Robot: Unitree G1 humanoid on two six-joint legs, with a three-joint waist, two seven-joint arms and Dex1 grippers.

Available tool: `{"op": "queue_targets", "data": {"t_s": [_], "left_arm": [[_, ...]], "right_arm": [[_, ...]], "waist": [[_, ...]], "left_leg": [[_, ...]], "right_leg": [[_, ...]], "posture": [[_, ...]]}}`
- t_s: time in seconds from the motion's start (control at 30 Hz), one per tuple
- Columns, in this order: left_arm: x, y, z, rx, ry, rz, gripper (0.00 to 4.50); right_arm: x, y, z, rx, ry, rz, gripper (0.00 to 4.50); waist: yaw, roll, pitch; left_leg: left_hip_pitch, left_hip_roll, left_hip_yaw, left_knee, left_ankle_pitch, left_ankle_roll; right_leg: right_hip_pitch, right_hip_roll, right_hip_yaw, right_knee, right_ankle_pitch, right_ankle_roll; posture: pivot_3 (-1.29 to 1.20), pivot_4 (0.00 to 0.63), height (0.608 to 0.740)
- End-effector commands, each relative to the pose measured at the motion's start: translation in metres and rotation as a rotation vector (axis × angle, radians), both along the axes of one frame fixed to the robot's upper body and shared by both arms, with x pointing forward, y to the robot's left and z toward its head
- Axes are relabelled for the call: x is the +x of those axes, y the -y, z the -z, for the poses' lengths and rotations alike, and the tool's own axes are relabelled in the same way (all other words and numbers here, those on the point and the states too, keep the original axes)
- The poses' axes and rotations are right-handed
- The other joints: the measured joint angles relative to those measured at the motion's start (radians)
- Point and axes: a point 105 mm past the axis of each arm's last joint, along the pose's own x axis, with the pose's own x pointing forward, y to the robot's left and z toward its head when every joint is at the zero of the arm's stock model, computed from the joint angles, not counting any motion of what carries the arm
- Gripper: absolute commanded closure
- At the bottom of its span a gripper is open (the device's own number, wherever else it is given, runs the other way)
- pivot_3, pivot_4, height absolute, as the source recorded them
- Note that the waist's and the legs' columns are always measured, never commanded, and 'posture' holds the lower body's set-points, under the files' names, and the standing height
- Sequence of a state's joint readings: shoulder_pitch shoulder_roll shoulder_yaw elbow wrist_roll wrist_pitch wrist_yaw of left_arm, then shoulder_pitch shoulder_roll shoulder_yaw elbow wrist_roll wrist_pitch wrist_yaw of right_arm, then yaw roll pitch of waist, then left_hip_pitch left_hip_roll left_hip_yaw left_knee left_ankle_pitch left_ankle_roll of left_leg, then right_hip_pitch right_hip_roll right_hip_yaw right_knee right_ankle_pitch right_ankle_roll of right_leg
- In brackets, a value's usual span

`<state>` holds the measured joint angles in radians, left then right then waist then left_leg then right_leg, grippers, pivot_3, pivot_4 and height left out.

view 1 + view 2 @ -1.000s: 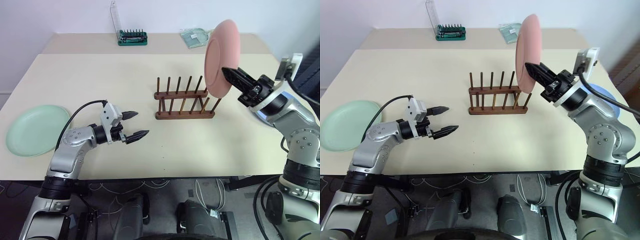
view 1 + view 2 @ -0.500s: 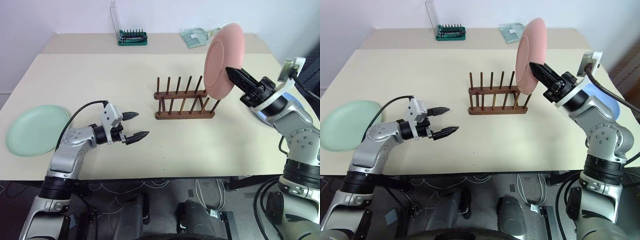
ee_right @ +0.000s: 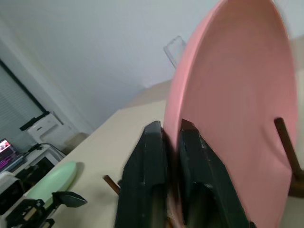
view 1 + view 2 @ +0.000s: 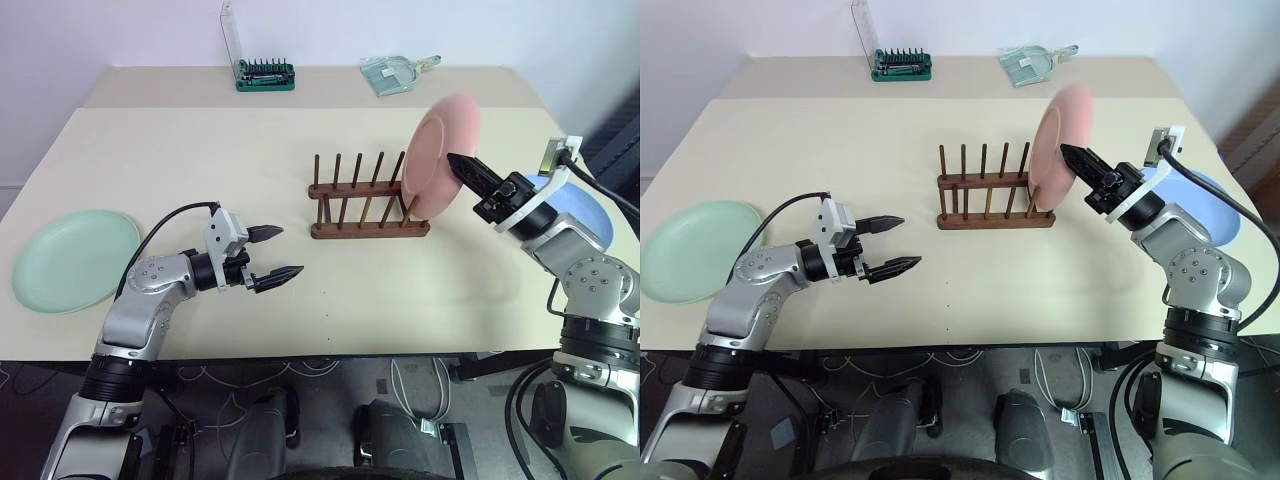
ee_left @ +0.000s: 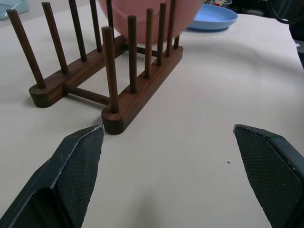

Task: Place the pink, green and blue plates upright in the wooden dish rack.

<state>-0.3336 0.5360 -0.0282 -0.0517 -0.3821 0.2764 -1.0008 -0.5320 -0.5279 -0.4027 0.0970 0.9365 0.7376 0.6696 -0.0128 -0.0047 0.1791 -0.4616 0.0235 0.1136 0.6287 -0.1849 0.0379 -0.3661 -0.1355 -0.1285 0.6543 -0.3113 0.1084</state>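
Now the cream table is seen carrying every piece of the job, with a green tool case and a small teal dustpan left at its far edge. On the robot's left side the green plate is laid flat near the table's edge; at the far right the blue plate is lying flat, partly hidden by the right arm. The pink plate is held nearly upright, tilted, with its lower edge set in among the pegs at the right end of the wooden dish rack, which is stood at the middle of the table. The plate's rim is straddled by the fingers of the right gripper; whether they are clamped or already slackening cannot be told. The left gripper is held spread wide and empty, near the rack on its left. The step in hand is judged to be the seating of the first plate. Next, a clean release is called for, then a reach for a second plate.
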Motion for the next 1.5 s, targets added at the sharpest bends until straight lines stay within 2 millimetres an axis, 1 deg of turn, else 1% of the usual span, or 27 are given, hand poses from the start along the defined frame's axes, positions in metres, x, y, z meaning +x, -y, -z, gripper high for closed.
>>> {"op": "queue_targets", "data": {"t_s": [0.03, 0.07, 0.13, 0.17, 0.23, 0.33, 0.43, 0.5, 0.53, 0.6, 0.63, 0.67, 0.7, 0.73, 0.77, 0.8, 0.87, 0.93, 1.0, 1.03, 1.1, 1.17, 1.2, 1.27, 1.3, 1.4, 1.5], "left_arm": [[-0.003, 0.005, -0.005, -0.002, 0.028, 0.024, 0.00], [-0.003, 0.005, -0.005, -0.002, 0.028, 0.024, 0.00], [-0.003, 0.005, -0.005, -0.002, 0.027, 0.024, 0.00], [-0.003, 0.005, -0.004, -0.001, 0.027, 0.023, 0.00], [-0.002, 0.005, -0.004, -0.001, 0.030, 0.020, 0.00], [-0.001, 0.003, -0.005, 0.001, 0.035, 0.013, 0.00], [0.004, -0.002, -0.009, -0.014, 0.051, -0.023, 0.00], [0.009, -0.007, -0.014, -0.037, 0.054, -0.056, 0.00], [0.010, -0.009, -0.015, -0.043, 0.051, -0.068, 0.00], [0.014, -0.015, -0.017, -0.041, 0.054, -0.095, 0.00], [0.019, -0.020, -0.021, -0.053, 0.067, -0.135, 0.00], [0.024, -0.026, -0.026, -0.075, 0.064, -0.180, 0.00], [0.028, -0.030, -0.029, -0.092, 0.059, -0.210, 0.00], [0.030, -0.034, -0.033, -0.105, 0.066, -0.232, 0.00], [0.032, -0.040, -0.036, -0.104, 0.078, -0.260, 0.00], [0.035, -0.049, -0.039, -0.092, 0.091, -0.310, 0.00], [0.041, -0.064, -0.043, -0.072, 0.110, -0.400, 0.00], [0.047, -0.088, -0.049, -0.053, 0.136, -0.539, 0.00], [0.051, -0.125, -0.060, -0.034, 0.173, -0.759, 0.00], [0.051, -0.137, -0.064, -0.033, 0.183, -0.834, 0.00], [0.048, -0.177, -0.073, -0.076, 0.177, -1.064, 0.00], [0.036, -0.225, -0.079, -0.156, 0.151, -1.338, 0.00], [0.025, -0.248, -0.081, -0.176, 0.142, -1.475, 0.00], [0.009, -0.275, -0.079, -0.183, 0.133, -1.638, 0.00], [0.000, -0.287, -0.077, -0.184, 0.131, -1.713, 0.00], [-0.021, -0.306, -0.068, -0.219, 0.096, -1.848, 0.00], [-0.046, -0.319, -0.043, -0.235, -0.017, -1.997, 0.00]], "right_arm": [[-0.003, 0.000, -0.017, -0.005, 0.071, -0.002, 2.04], [-0.003, 0.000, -0.017, -0.014, 0.076, 0.005, 1.61], [-0.002, 0.002, -0.020, -0.025, 0.095, 0.040, 0.49], [-0.001, 0.006, -0.025, -0.039, 0.119, 0.078, 0.08], [-0.002, 0.017, -0.035, -0.075, 0.170, 0.169, 0.08], [-0.005, 0.030, -0.044, -0.148, 0.212, 0.269, 0.08], [-0.017, 0.038, -0.064, -0.289, 0.305, 0.361, 0.08], [-0.024, 0.036, -0.079, -0.338, 0.367, 0.384, 0.08], [-0.028, 0.032, -0.086, -0.364, 0.398, 0.382, 0.08], [-0.036, 0.017, -0.099, -0.419, 0.458, 0.334, 0.08], [-0.043, -0.001, -0.103, -0.474, 0.500, 0.271, 0.08], [-0.049, -0.018, -0.105, -0.521, 0.530, 0.204, 0.08], [-0.053, -0.029, -0.104, -0.552, 0.548, 0.161, 0.08], [-0.056, -0.043, -0.101, -0.591, 0.557, 0.104, 0.08], [-0.058, -0.058, -0.092, -0.648, 0.555, 0.041, 0.08], [-0.058, -0.072, -0.079, -0.709, 0.549, -0.025, 0.08], [-0.059, -0.091, -0.061, -0.780, 0.535, -0.109, 0.08], [-0.055, -0.108, -0.043, -0.843, 0.528, -0.158, 0.08], [-0.048, -0.122, -0.025, -0.882, 0.521, -0.190, 0.08], [-0.045, -0.124, -0.021, -0.884, 0.516, -0.196, 0.08], [-0.042, -0.128, -0.017, -0.862, 0.510, -0.211, 0.08], [-0.037, -0.131, -0.011, -0.853, 0.499, -0.224, 0.08], [-0.035, -0.132, -0.008, -0.855, 0.494, -0.233, 0.08], [-0.032, -0.133, -0.005, -0.855, 0.492, -0.246, 0.08], [-0.031, -0.134, -0.004, -0.854, 0.491, -0.252, 0.08], [-0.028, -0.137, 0.000, -0.851, 0.489, -0.270, 0.08], [-0.026, -0.142, 0.004, -0.842, 0.487, -0.291, 0.08]], "waist": [[0.000, 0.000, 0.000], [0.000, 0.000, 0.000], [0.000, 0.000, 0.000], [0.000, 0.000, 0.000], [0.000, 0.000, 0.000], [0.000, 0.000, 0.000], [0.002, 0.001, 0.001], [0.002, 0.001, 0.001], [0.001, 0.001, 0.001], [-0.002, 0.001, 0.001], [-0.003, 0.001, 0.001], [-0.005, 0.002, 0.001], [-0.007, 0.002, 0.001], [-0.007, 0.002, 0.001], [-0.007, 0.002, 0.001], [-0.006, 0.002, 0.001], [-0.004, 0.001, 0.001], [-0.002, 0.001, 0.001], [-0.002, 0.001, 0.001], [-0.003, 0.001, 0.001], [-0.002, 0.001, 0.001], [-0.001, -0.001, 0.002], [-0.002, -0.001, 0.001], [-0.003, -0.002, 0.001], [-0.002, -0.002, 0.001], [-0.002, -0.002, 0.001], [-0.002, -0.003, 0.001]], "left_leg": [[0.000, 0.000, 0.000, 0.000, 0.000, 0.000], [0.000, 0.000, 0.000, 0.000, 0.000, 0.000], [0.000, 0.000, 0.000, 0.000, 0.000, 0.000], [0.000, 0.000, 0.000, 0.000, 0.000, 0.000], [0.000, 0.000, 0.000, 0.000, 0.000, 0.000], [0.000, 0.000, 0.000, 0.000, 0.000, 0.000], [0.000, 0.000, 0.001, 0.000, 0.000, 0.000], [0.000, 0.000, 0.002, 0.000, 0.000, 0.000], [0.000, 0.000, 0.002, 0.000, 0.000, 0.000], [0.000, 0.001, 0.002, 0.000, 0.000, 0.000], [0.000, 0.002, 0.002, 0.000, 0.000, 0.000], [0.000, 0.002, 0.003, 0.000, 0.000, 0.000], [0.000, 0.003, 0.003, 0.000, 0.000, 0.000], [0.000, 0.003, 0.004, 0.000, 0.000, 0.000], [0.000, 0.003, 0.004, 0.000, 0.000, 0.000], [0.000, 0.003, 0.004, 0.000, 0.000, 0.000], [0.000, 0.003, 0.005, 0.000, 0.000, 0.000], [0.000, 0.003, 0.005, 0.000, 0.000, 0.000], [-0.001, 0.003, 0.005, 0.000, 0.000, 0.000], [-0.001, 0.003, 0.005, 0.000, 0.000, 0.000], [-0.001, 0.003, 0.005, 0.000, 0.000, 0.000], [-0.001, 0.003, 0.006, 0.001, 0.000, 0.000], [-0.001, 0.003, 0.005, 0.001, 0.000, 0.000], [-0.001, 0.003, 0.006, 0.001, 0.000, 0.000], [-0.001, 0.003, 0.006, 0.001, 0.000, 0.000], [-0.001, 0.003, 0.006, 0.001, 0.000, 0.000], [-0.001, 0.003, 0.006, 0.001, 0.000, 0.000]], "right_leg": [[0.000, 0.000, 0.000, 0.000, 0.000, 0.000], [0.000, 0.000, 0.000, 0.000, 0.000, 0.000], [0.000, 0.000, 0.000, 0.000, 0.000, 0.000], [0.000, 0.000, 0.000, 0.000, 0.000, 0.000], [0.000, 0.000, 0.000, 0.000, 0.000, 0.000], [-0.001, 0.000, 0.001, 0.000, 0.000, 0.000], [-0.001, 0.000, 0.001, 0.000, 0.000, 0.000], [-0.002, 0.000, 0.002, 0.000, 0.000, 0.000], [-0.001, 0.000, 0.002, 0.000, 0.000, 0.000], [-0.002, 0.000, 0.002, 0.000, 0.000, 0.000], [-0.002, 0.001, 0.002, 0.000, 0.000, 0.000], [-0.002, 0.001, 0.003, 0.001, 0.000, -0.001], [-0.003, 0.001, 0.004, 0.001, 0.000, -0.001], [-0.004, 0.002, 0.005, 0.001, 0.001, -0.001], [-0.004, 0.002, 0.005, 0.002, 0.001, -0.001], [-0.004, 0.002, 0.005, 0.002, 0.001, -0.001], [-0.004, 0.001, 0.005, 0.001, 0.001, -0.001], [-0.005, 0.001, 0.005, 0.001, 0.001, -0.001], [-0.005, 0.001, 0.005, 0.002, 0.001, -0.001], [-0.006, 0.001, 0.005, 0.002, 0.001, -0.001], [-0.006, 0.001, 0.005, 0.002, 0.001, -0.001], [-0.006, 0.001, 0.005, 0.002, 0.001, -0.001], [-0.006, 0.001, 0.005, 0.003, 0.001, -0.001], [-0.006, 0.001, 0.006, 0.003, 0.001, -0.001], [-0.006, 0.001, 0.006, 0.003, 0.001, -0.001], [-0.006, 0.001, 0.006, 0.003, 0.001, -0.001], [-0.006, 0.001, 0.006, 0.003, 0.001, -0.001]], "posture": [[0.00, 0.150, 0.737], [0.00, 0.150, 0.737], [0.00, 0.150, 0.737], [0.00, 0.150, 0.737], [0.00, 0.150, 0.737], [0.00, 0.150, 0.737], [0.00, 0.150, 0.737], [0.00, 0.150, 0.737], [0.00, 0.150, 0.737], [0.00, 0.150, 0.737], [0.00, 0.150, 0.737], [0.00, 0.150, 0.737], [0.00, 0.150, 0.737], [0.00, 0.150, 0.737], [0.00, 0.150, 0.737], [0.00, 0.150, 0.737], [0.00, 0.150, 0.737], [0.00, 0.150, 0.737], [0.00, 0.150, 0.737], [0.00, 0.150, 0.737], [0.00, 0.150, 0.737], [0.00, 0.150, 0.737], [0.00, 0.150, 0.737], [0.00, 0.150, 0.737], [0.00, 0.150, 0.737], [0.00, 0.150, 0.737], [0.00, 0.150, 0.737]]}}
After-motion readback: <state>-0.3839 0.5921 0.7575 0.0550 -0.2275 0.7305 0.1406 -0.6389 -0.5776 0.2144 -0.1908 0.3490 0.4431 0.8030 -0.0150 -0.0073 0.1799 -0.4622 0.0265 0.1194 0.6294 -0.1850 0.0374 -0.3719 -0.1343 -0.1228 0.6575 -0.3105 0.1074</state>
